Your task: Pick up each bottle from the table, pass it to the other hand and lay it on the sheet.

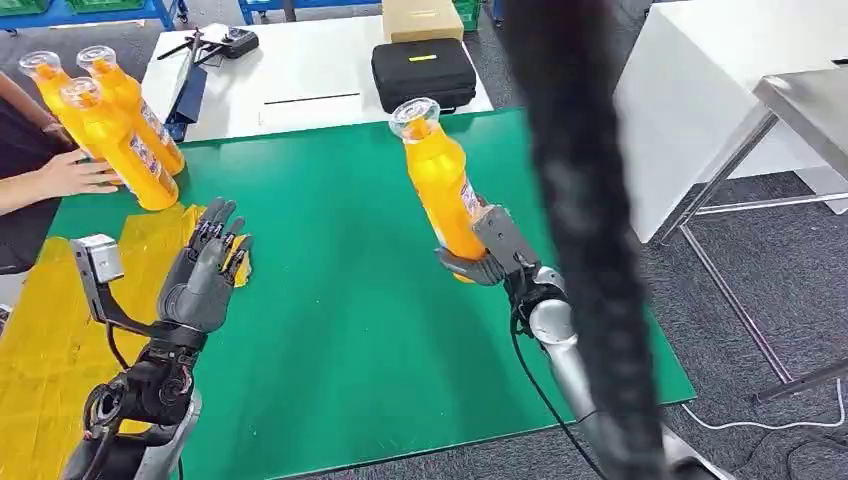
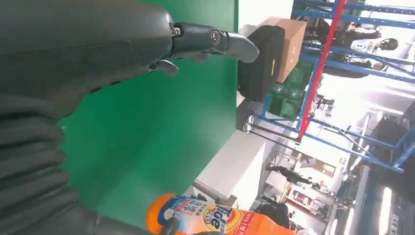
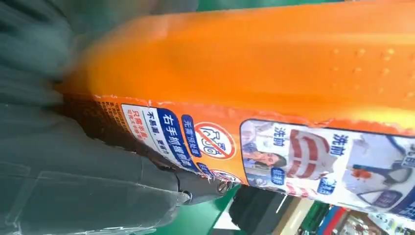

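Gripping the lower body of an orange bottle [image 1: 441, 180] with the right hand [image 1: 487, 252], holding it raised and tilted above the green surface [image 1: 340, 300], clear cap uppermost. Showing, close up, an orange body and a printed label [image 3: 313, 159] with blue, white and red panels. Hovering the left hand [image 1: 205, 270] with fingers spread and nothing held, beside the yellow sheet [image 1: 50, 340]. Standing at the surface's far left corner: three more orange bottles [image 1: 110, 120], a person's hand [image 1: 70, 175] touching them.
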